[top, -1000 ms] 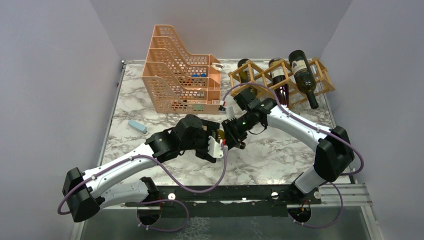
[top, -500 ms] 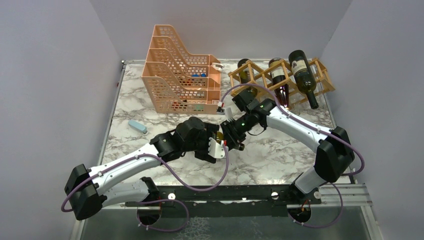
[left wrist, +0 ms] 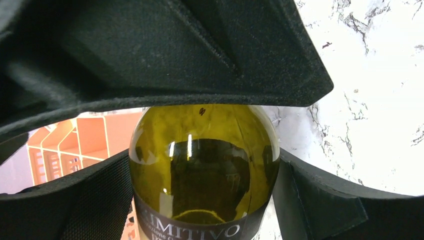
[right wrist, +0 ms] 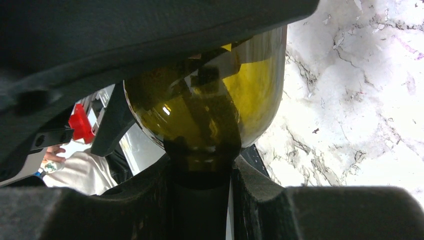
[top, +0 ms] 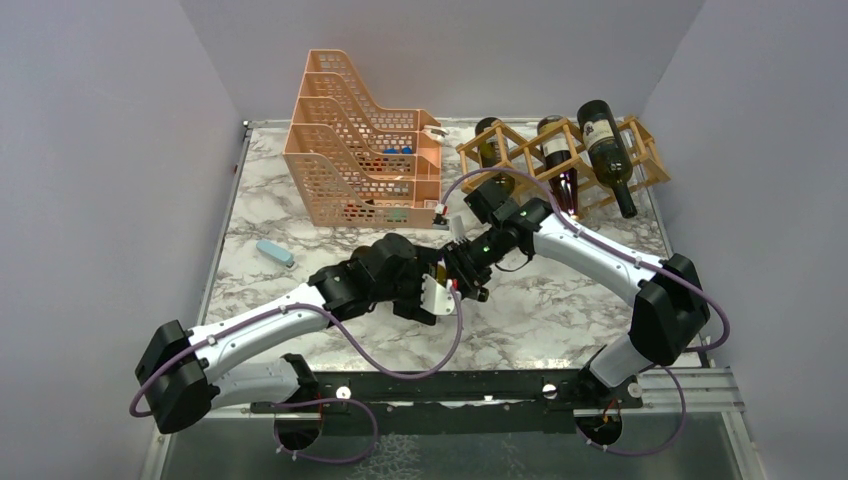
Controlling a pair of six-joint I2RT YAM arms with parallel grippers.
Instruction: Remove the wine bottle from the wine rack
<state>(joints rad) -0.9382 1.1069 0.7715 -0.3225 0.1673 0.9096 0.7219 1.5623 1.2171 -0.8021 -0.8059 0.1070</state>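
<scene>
An olive-green wine bottle (top: 441, 268) with a dark label is held over the middle of the table, mostly hidden between my two grippers. My left gripper (top: 432, 290) is open around its body; the left wrist view shows the bottle (left wrist: 202, 160) between both pads (left wrist: 70, 200). My right gripper (top: 466, 276) is shut on its neck; the right wrist view shows the shoulder (right wrist: 215, 100) above the clamped neck. The tan wooden wine rack (top: 520, 152) stands at the back right and holds three other dark bottles (top: 607, 150).
An orange perforated tiered organizer (top: 360, 160) stands at the back centre-left, close behind the grippers. A small light-blue object (top: 274, 252) lies on the marble table (top: 560, 310) at the left. Walls close in on the left, back and right.
My left arm has moved down a little. My right grip on the bottle is unchanged.
</scene>
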